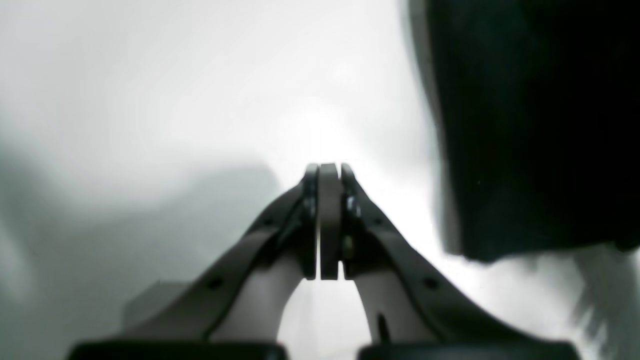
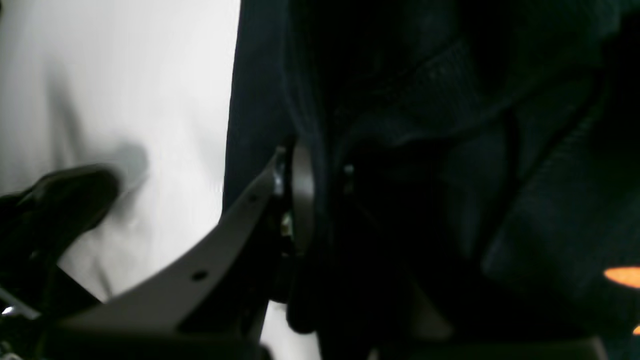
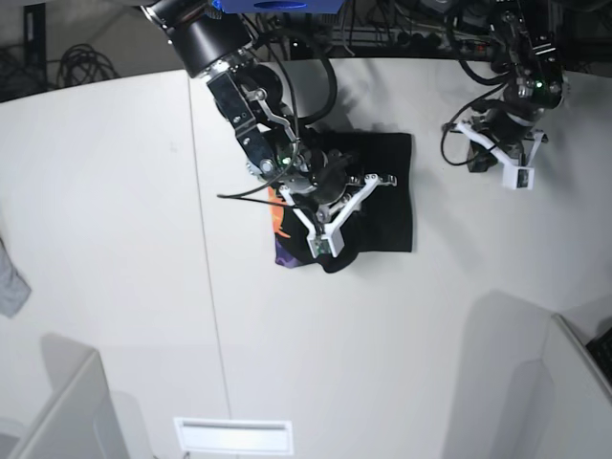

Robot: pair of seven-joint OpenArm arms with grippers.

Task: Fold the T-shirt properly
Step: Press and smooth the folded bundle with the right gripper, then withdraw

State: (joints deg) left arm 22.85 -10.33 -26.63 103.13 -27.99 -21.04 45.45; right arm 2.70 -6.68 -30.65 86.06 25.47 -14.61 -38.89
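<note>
The black T-shirt [image 3: 382, 196] lies folded into a rough rectangle at the middle of the white table [image 3: 115, 191], with a strip of purple and orange print [image 3: 279, 229] showing at its left edge. My right gripper [image 3: 337, 191] sits over the shirt's middle. In the right wrist view my right gripper [image 2: 325, 185] is opening on a fold of the black T-shirt [image 2: 450, 150], and cloth hides one finger. My left gripper [image 3: 483, 153] hovers to the right of the shirt, apart from it. Its pads [image 1: 329, 200] are pressed together with nothing between them, beside the T-shirt [image 1: 530, 125].
A small grey cloth scrap [image 3: 10, 277] lies at the table's left edge. A white slotted tray [image 3: 234, 435] sits at the front edge, with grey partitions [image 3: 57, 411] at both front corners. Cables [image 3: 402, 29] run along the back.
</note>
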